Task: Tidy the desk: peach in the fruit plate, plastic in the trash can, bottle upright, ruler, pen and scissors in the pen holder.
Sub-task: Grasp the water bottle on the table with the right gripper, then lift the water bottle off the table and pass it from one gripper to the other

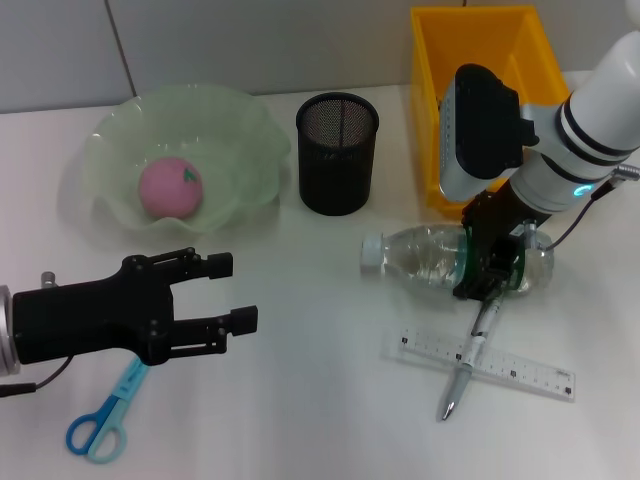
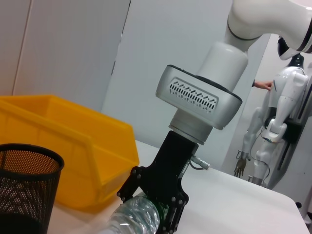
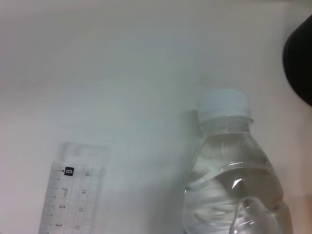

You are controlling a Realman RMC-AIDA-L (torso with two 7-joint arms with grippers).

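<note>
The clear bottle [image 1: 425,258] lies on its side, white cap toward the pen holder [image 1: 337,152]. My right gripper [image 1: 492,270] reaches down over its base end, fingers on both sides of the body, shut on it; the left wrist view shows the same grip [image 2: 151,209] on the bottle [image 2: 136,220]. The peach [image 1: 170,187] rests in the green fruit plate [image 1: 255,135]. In front of the bottle the ruler [image 1: 500,367] lies flat, the pen [image 1: 468,362] across it. Blue scissors [image 1: 103,420] lie under my left gripper [image 1: 230,293], which hovers open. No plastic waste shows.
The yellow trash can [image 1: 480,95] stands at the back right, close behind my right arm. The black mesh pen holder sits between it and the plate. The right wrist view shows the bottle [image 3: 234,185] and a ruler end [image 3: 73,200].
</note>
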